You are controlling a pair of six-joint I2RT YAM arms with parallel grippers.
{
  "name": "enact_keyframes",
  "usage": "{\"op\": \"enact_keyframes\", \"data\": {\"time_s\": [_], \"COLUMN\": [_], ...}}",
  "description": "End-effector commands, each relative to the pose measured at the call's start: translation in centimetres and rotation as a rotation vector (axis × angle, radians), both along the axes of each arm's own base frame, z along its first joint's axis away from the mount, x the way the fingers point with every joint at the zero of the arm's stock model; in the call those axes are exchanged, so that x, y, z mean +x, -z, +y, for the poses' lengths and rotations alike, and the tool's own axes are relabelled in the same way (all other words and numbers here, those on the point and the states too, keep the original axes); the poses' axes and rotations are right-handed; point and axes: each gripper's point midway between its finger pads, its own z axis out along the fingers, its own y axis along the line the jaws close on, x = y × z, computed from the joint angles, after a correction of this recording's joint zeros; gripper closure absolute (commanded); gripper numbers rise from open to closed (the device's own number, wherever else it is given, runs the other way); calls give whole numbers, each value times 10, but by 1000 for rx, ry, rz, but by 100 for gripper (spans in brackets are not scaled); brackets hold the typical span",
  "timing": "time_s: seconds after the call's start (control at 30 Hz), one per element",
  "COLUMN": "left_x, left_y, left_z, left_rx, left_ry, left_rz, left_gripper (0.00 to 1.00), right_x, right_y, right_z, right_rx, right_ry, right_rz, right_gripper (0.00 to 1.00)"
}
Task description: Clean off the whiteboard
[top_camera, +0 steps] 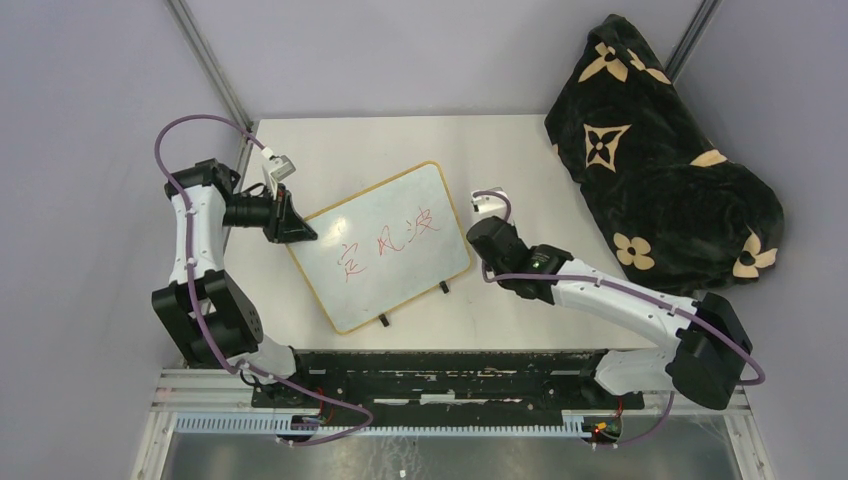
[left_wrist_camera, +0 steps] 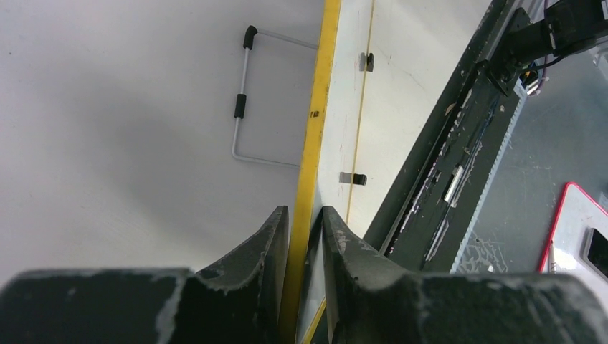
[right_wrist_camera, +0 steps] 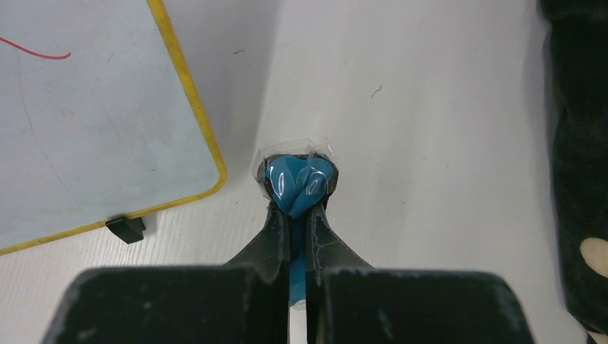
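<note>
The whiteboard (top_camera: 385, 245) is held askew near the middle of the bench (top_camera: 330, 140), its long sides running from near left to far right. It has a thin yellow frame, red handwriting across its face, and two small black feet on its near long edge.

At its left short edge the left claw (top_camera: 300, 232) has closed narrowly on the frame. In the wrist view one dark finger (left_wrist_camera: 269, 244) sits on each side of the yellow strip, pressed up to it. The right claw (right_wrist_camera: 292, 208) sits just off the board's right short edge, near the corner but apart from it. It is pinched tight on a blue pad (right_wrist_camera: 297, 183) wrapped in clear film, which bulges out past the fingertips well above the bench.

The bench top is plain white with a few faint scuffs, and pale lilac-grey walls stand around it. Off the far right corner a black blanket (top_camera: 660, 170) with tan flower shapes is heaped up, well clear of the board. A dark metal rail (top_camera: 440, 365) along the near edge carries both arms. Nothing lies on the board's face.
</note>
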Motion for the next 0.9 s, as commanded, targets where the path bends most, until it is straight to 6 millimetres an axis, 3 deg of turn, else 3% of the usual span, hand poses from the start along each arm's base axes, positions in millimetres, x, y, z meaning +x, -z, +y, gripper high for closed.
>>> {"op": "enact_keyframes", "data": {"time_s": [0.0, 0.27, 0.43, 0.53, 0.67, 0.87], "left_x": [3, 2, 0, 0, 1, 2], "left_y": [-3, -3, -2, -1, 2, 6], "left_z": [-4, -2, 0, 0, 1, 1], "left_rx": [-14, 10, 28, 28, 28, 25], "left_ry": [20, 23, 25, 26, 33, 39], "left_rz": [-27, -32, -35, -31, -28, -25], "left_gripper": [72, 81, 91, 97, 97, 97], "right_x": [9, 14, 32, 48, 61, 73], "right_y": [-18, -21, -36, -46, -53, -75], "right_z": [13, 18, 28, 43, 79, 102], "right_rx": [42, 43, 45, 45, 104, 128], "right_ry": [-3, -7, -9, -37, -164, -237], "right_rz": [-31, -45, -121, -176, -238, -293], "right_gripper": [99, 99, 99, 99, 99, 99]}}
